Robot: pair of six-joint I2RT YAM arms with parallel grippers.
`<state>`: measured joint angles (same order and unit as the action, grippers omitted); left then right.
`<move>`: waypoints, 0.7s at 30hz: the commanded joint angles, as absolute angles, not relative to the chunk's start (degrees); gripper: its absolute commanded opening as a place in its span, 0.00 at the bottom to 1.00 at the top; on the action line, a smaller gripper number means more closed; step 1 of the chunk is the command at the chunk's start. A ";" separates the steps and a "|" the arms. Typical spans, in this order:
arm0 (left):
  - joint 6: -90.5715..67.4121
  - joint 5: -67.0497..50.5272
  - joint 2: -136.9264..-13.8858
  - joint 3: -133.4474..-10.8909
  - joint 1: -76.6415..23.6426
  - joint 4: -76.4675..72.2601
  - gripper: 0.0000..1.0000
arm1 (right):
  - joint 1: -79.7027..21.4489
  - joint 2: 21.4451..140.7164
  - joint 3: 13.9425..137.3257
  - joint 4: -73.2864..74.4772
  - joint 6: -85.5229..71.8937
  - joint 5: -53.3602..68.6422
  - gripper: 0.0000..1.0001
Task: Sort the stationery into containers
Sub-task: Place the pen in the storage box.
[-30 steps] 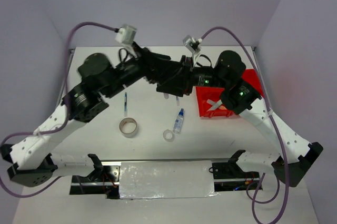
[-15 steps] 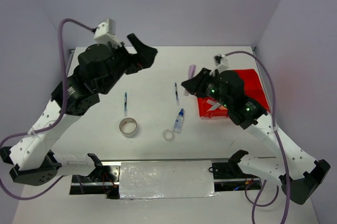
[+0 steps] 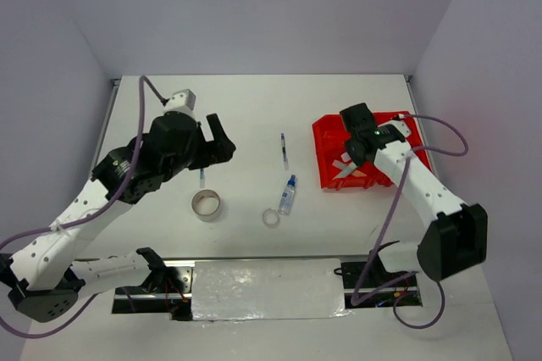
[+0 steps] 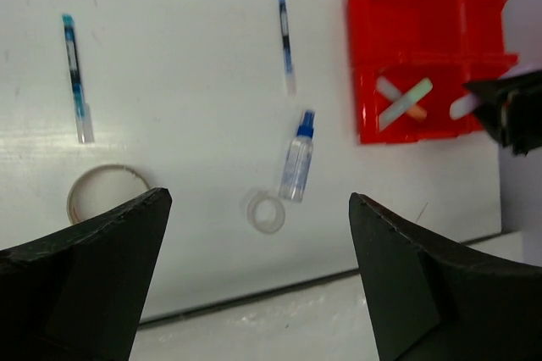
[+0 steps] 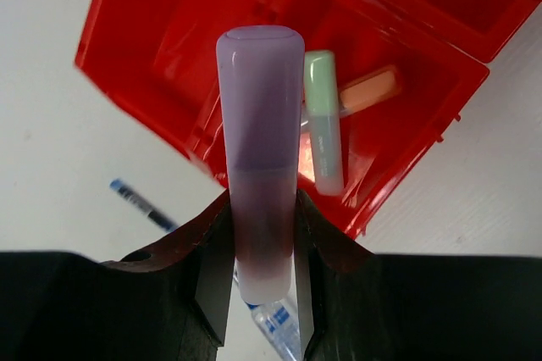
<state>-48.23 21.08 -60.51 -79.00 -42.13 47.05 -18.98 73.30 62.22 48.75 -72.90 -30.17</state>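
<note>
My right gripper (image 5: 261, 204) is shut on a purple marker (image 5: 258, 115), held above the red tray (image 5: 152, 30) beside the compartment holding a green marker (image 5: 323, 124) and an orange one (image 5: 373, 90). In the top view the right gripper (image 3: 351, 145) hangs over the tray's (image 3: 326, 132) left half. My left gripper (image 4: 258, 198) is open and empty, high over the table's left side (image 3: 218, 142). Two pens (image 3: 201, 168) (image 3: 284, 151), a blue-capped bottle (image 3: 288, 194), a beige tape roll (image 3: 206, 204) and a clear tape ring (image 3: 271, 218) lie on the table.
The white table is crossed by a metal rail (image 3: 262, 259) on the near side, close below the tape ring. Grey walls close in the back and both sides. The tray stands near the right wall.
Both arms have left the middle of the table. The left one drew back to the left and opened its jaws. The right one carried the purple marker over to the tray.
</note>
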 commanded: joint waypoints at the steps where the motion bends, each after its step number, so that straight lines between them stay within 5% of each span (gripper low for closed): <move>1: -47.64 14.51 -59.94 -78.05 -41.92 47.55 0.99 | -16.88 77.25 66.88 53.17 -78.31 -33.32 0.00; 11: -45.35 16.70 -60.02 -80.77 -41.75 54.92 0.99 | -15.82 81.12 63.37 51.94 -82.53 -32.08 0.19; 15: -45.88 18.19 -61.70 -81.65 -41.22 57.65 0.99 | -15.82 80.33 61.79 49.93 -81.56 -30.76 0.57; 18: -45.97 17.41 -62.58 -81.83 -40.35 57.48 0.99 | -15.47 79.63 60.82 47.91 -80.51 -30.15 0.77; 21: -45.88 16.79 -63.80 -82.44 -39.38 57.39 0.99 | -15.03 79.98 61.96 47.29 -77.18 -29.01 0.84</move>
<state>-46.63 16.75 -62.94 -80.12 -40.47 57.01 -15.70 80.60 61.30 49.63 -79.15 -28.86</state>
